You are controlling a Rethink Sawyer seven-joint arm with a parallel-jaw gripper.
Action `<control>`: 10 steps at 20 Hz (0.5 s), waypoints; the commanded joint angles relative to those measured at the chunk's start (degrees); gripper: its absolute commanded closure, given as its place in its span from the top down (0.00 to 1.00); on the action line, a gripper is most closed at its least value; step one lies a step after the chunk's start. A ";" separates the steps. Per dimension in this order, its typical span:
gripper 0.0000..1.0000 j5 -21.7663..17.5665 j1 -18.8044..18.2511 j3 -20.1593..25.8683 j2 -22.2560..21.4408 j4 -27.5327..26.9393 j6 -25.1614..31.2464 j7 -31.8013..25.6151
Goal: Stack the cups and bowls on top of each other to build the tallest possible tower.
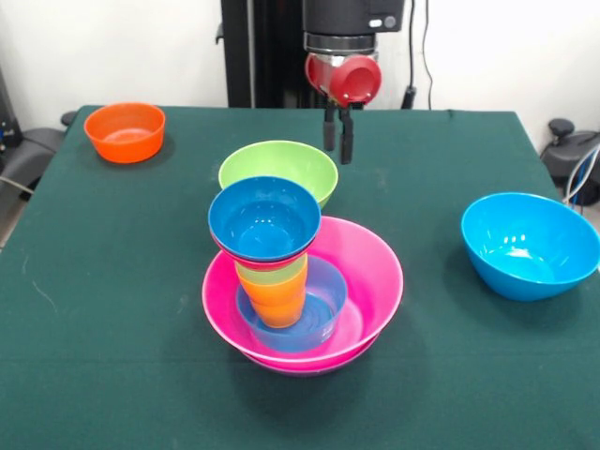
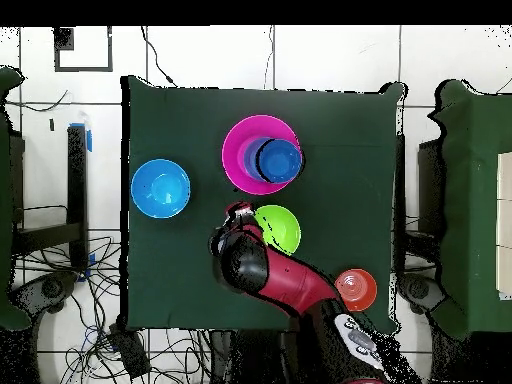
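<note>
The tower stands mid-table: a wide pink bowl (image 1: 371, 272) over a purple one (image 1: 314, 367), holding a small light-blue bowl (image 1: 325, 302). In it stand the orange cup (image 1: 278, 306) and the light green cup (image 1: 274, 275), topped by a red bowl rim (image 1: 246, 262) and a dark-blue bowl (image 1: 264, 220). In the overhead view the dark-blue bowl (image 2: 281, 159) sits right of centre in the pink bowl (image 2: 242, 140). My gripper (image 1: 338, 137) hangs open and empty above the table, just to the right of the lime green bowl (image 1: 279, 167). It is beside that bowl (image 2: 279, 228) in the overhead view (image 2: 238, 214).
A large sky-blue bowl (image 1: 530, 246) sits at the right of the front view, alone (image 2: 160, 188). A small orange bowl (image 1: 125, 131) sits at the far left corner, near the robot's base (image 2: 355, 288). The green table (image 1: 94, 300) has open cloth in front.
</note>
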 commanded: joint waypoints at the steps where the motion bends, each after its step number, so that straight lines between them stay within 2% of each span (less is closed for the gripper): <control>1: 1.00 -8.07 -1.88 4.23 -1.68 3.70 4.73 -1.14; 7: 1.00 -12.11 -2.81 4.61 -0.39 2.57 5.16 -2.16; 10: 1.00 -13.49 -0.56 2.78 1.40 1.10 3.80 -1.58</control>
